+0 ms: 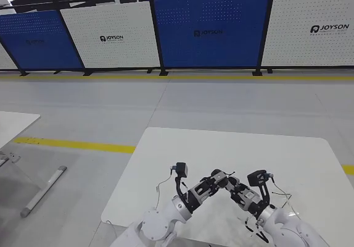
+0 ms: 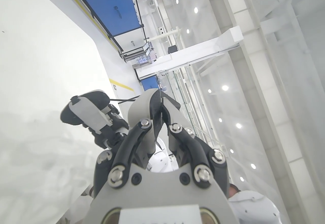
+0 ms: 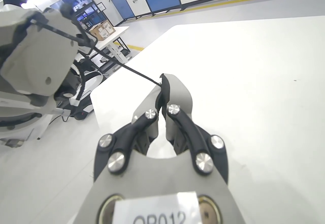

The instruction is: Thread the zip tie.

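Pinching the black zip tie (image 3: 137, 72), our right gripper (image 3: 162, 81) is clamped tight; we see it run from those tips toward our left gripper (image 2: 160, 95), fingers pressed together.

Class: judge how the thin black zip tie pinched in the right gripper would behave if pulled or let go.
The zip tie runs nearly straight out from the right gripper, so it is probably springy rather than floppy. It is very thin, so likely light, and it may slip from the pinch.
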